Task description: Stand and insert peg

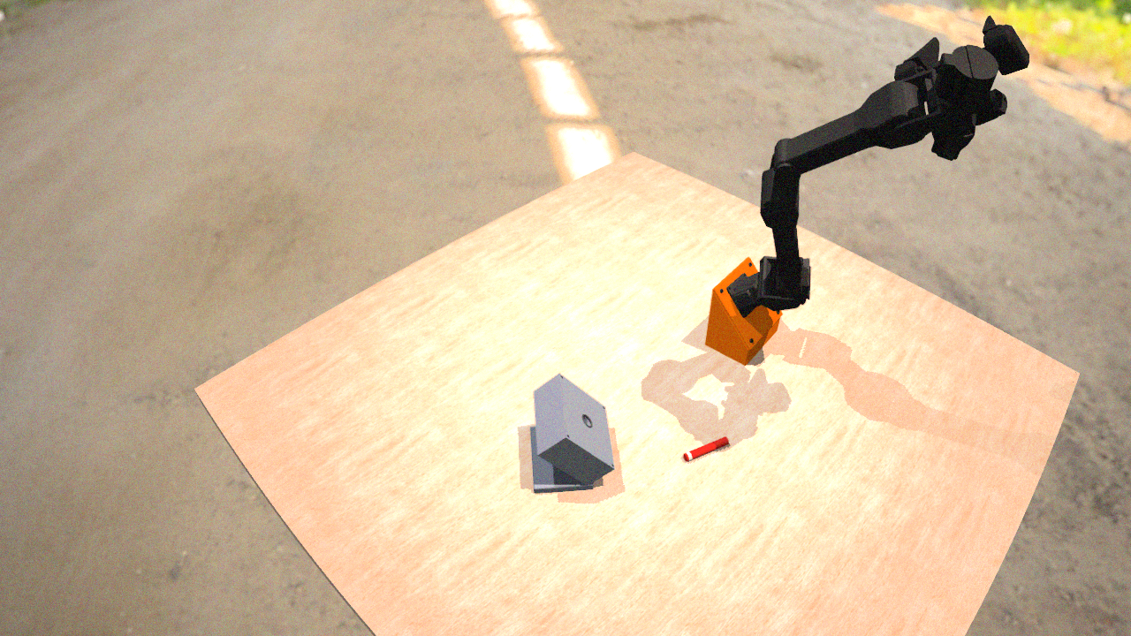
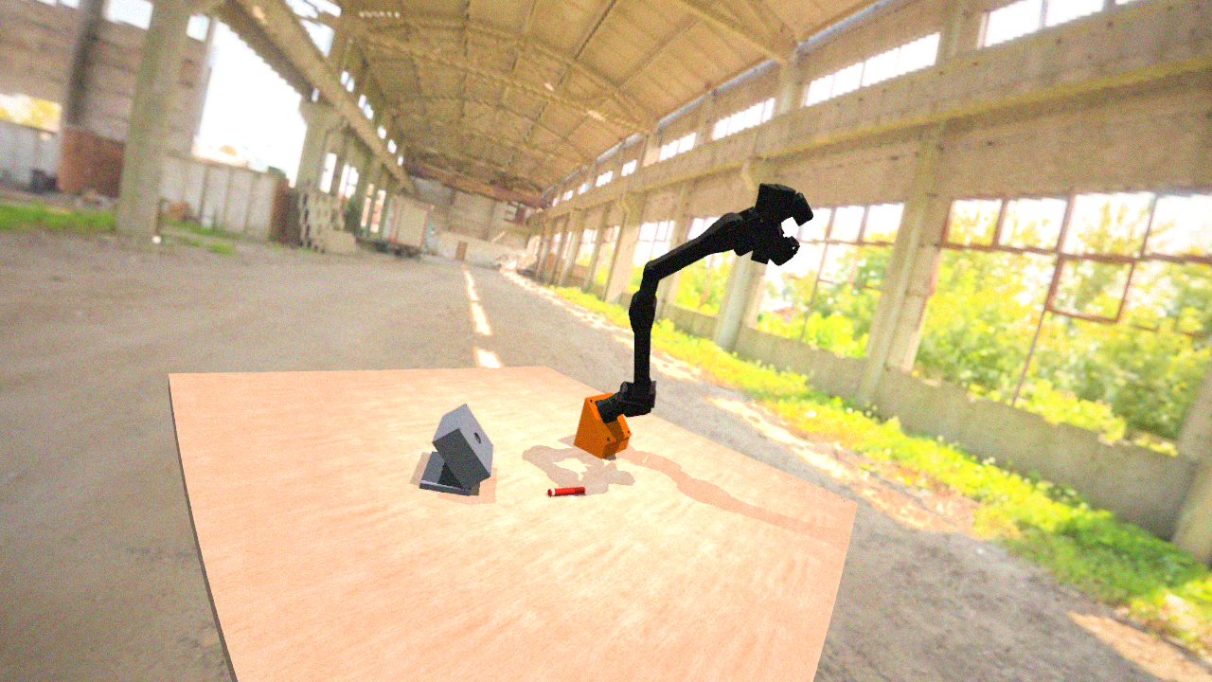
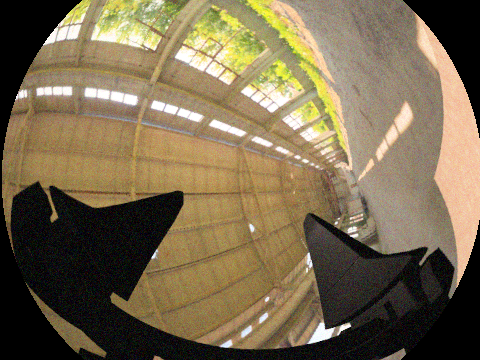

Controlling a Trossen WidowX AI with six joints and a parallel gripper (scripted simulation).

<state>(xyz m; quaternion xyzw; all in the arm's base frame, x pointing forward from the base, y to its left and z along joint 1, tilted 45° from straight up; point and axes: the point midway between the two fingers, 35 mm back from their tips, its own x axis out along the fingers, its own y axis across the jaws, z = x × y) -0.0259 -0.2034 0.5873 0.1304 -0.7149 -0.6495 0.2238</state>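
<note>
Your gripper (image 1: 962, 30) (image 2: 796, 228) (image 3: 244, 210) is wide open, nothing between the fingers; in the wrist view the two dark fingers sit lower left and lower right, well apart. It's up high, upper right of the top view and right of centre in the upper part of the exterior view, well away from your peg. The red peg (image 1: 706, 450) (image 2: 566, 492) is lying on its side on the wooden surface (image 1: 435, 355) (image 2: 381, 551) (image 3: 462, 125), right of and below centre in the top view, lower middle in the exterior one. Its white band (image 1: 688, 455) (image 2: 552, 492) is at the left end in both, so your plain end points right. You've got the grey sloped panel (image 1: 591, 442) (image 2: 471, 423) left of the peg, apart from it, tilted over its flat foot, with the round hole (image 1: 587, 420) (image 2: 476, 438) showing in its face. Peg's outside the hole, not standing. Your black arm (image 1: 838, 142) (image 2: 641, 339) rises from the orange base (image 1: 724, 328) (image 2: 593, 437), above the peg in the top frame, and bends off to the upper right. Wrist view gives you mostly roof and windows, plus a strip of surface at the right edge.
</note>
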